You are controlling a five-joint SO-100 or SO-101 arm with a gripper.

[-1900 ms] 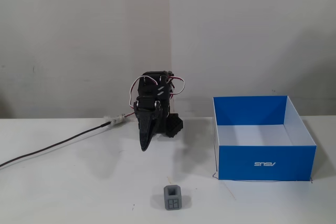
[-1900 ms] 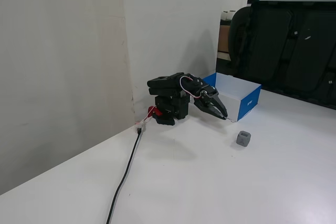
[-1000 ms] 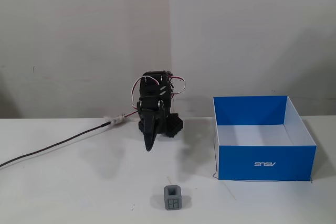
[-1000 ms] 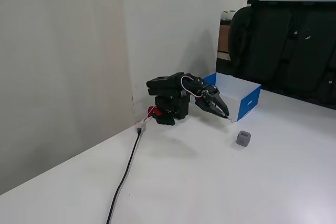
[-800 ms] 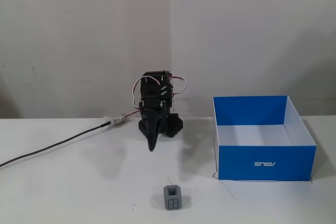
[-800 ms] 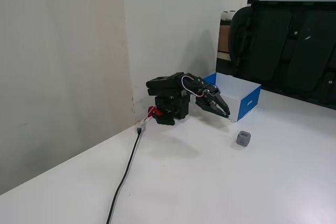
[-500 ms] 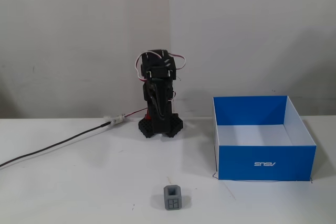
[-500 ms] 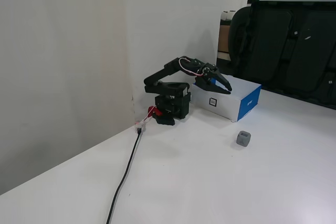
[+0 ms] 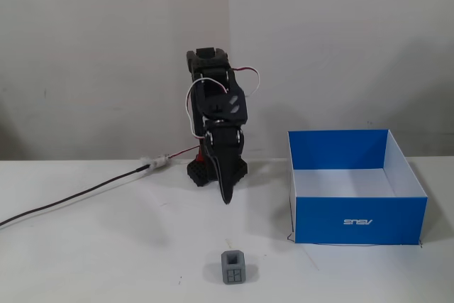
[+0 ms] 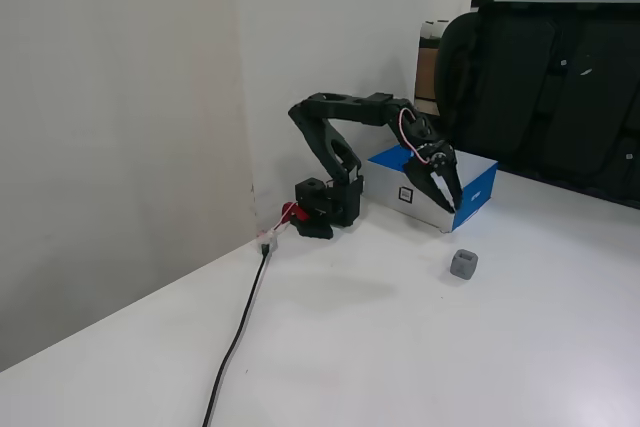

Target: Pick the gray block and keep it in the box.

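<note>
Gripper (image 9: 227,200) hung tip-down off the table, fingers looked pressed together, nothing pinched. Sat well short of the block (image 9: 233,267), which lay nearer the camera and a hair right in a fixed view; in the other, gripper (image 10: 453,205) up and left of the block (image 10: 462,264). Block was alone on the table (image 9: 106,246), well left of the box (image 9: 358,221). Probably needed opening, then reaching forward and down.

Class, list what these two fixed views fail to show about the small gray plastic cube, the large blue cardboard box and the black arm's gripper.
- Small gray plastic cube: its hollow's depth is too small to judge in both fixed views.
- Large blue cardboard box: its near floor is hidden by its front wall; in the side fixed view the arm covers part of it.
- Gripper: whether the jaws are open is too small to tell.
</note>
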